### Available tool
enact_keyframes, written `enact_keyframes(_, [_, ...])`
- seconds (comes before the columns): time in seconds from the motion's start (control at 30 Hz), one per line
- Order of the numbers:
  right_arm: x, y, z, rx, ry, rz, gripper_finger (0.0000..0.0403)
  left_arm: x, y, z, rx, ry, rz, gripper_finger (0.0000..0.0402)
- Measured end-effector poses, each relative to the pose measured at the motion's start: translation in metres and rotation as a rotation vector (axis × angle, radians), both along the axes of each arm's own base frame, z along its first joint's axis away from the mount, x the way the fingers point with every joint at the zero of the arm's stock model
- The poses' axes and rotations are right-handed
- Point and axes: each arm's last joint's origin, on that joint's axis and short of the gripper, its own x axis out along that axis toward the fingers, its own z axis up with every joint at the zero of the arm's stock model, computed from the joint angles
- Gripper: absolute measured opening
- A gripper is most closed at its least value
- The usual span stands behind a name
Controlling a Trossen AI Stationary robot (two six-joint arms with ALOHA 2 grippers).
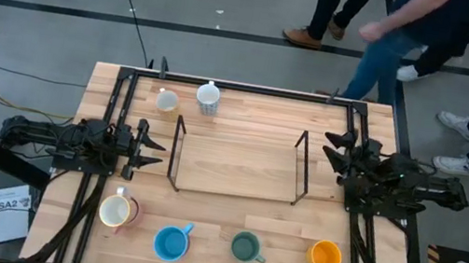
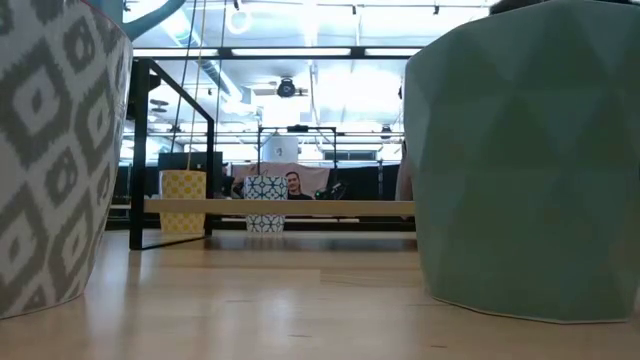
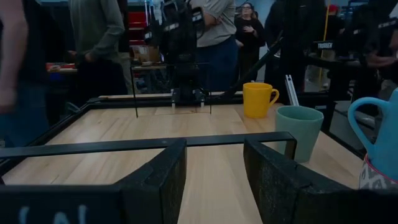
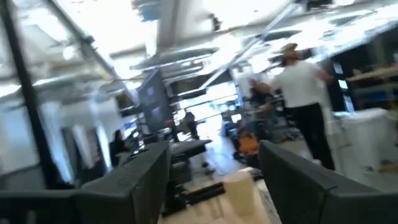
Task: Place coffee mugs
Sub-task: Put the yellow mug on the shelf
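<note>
Two coffee mugs stand on their bases near the table's far edge: a cream-yellow one (image 1: 167, 100) and a white patterned one (image 1: 208, 97). Along the near edge stand a cream mug (image 1: 116, 210), a blue mug (image 1: 172, 242) with a grey-and-white patterned wall (image 2: 50, 150), a green mug (image 1: 245, 247) and an orange mug (image 1: 325, 256). My left gripper (image 1: 152, 145) waits open at the rack's left end, pointing level across the table (image 3: 214, 180). My right gripper (image 1: 333, 152) is open at the rack's right end, tipped upward toward the room (image 4: 214, 180). Neither touches a mug.
A black wire rack with a wooden board (image 1: 238, 165) stands in the table's middle between the two grippers. A black frame (image 1: 251, 87) runs round the table. People walk on the floor beyond the far edge (image 1: 399, 44).
</note>
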Motion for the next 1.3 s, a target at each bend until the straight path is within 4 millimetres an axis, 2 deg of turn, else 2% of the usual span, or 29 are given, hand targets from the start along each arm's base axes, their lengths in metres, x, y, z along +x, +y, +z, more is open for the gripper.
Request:
enact_keyframes(0.13, [-0.003,0.002,0.031,-0.027,0.083,0.072,0.0252,0.0,0.0,0.0,0.0,0.0,0.0,0.0167])
enact_keyframes(0.33, [0.0,0.007,0.079,0.014,0.314,0.17,0.025,0.0,0.0,0.0,-0.002,0.0,0.0,0.0167])
enact_keyframes(0.5, [0.011,0.014,0.115,0.122,0.472,0.273,0.025,0.0,0.0,0.0,-0.001,0.0,0.0,0.0167])
enact_keyframes(0.67, [0.025,0.022,0.139,0.229,0.626,0.323,0.025,0.0,0.0,0.0,-0.001,0.0,0.0,0.0167])
enact_keyframes(0.8, [0.036,0.033,0.15,0.297,0.739,0.401,0.025,0.0,0.0,0.0,-0.001,0.0,0.0,0.0167])
enact_keyframes(0.97, [0.05,0.052,0.154,0.357,0.873,0.482,0.025,0.0,0.0,0.0,-0.047,0.001,-0.003,0.0167])
enact_keyframes(1.1, [0.057,0.07,0.149,0.42,0.997,0.525,0.025,0.0,0.0,0.0,-0.084,0.003,-0.004,0.0167])
enact_keyframes(1.3, [0.058,0.103,0.13,0.536,1.218,0.547,0.025,0.0,0.0,0.0,-0.096,0.003,-0.005,0.0167])
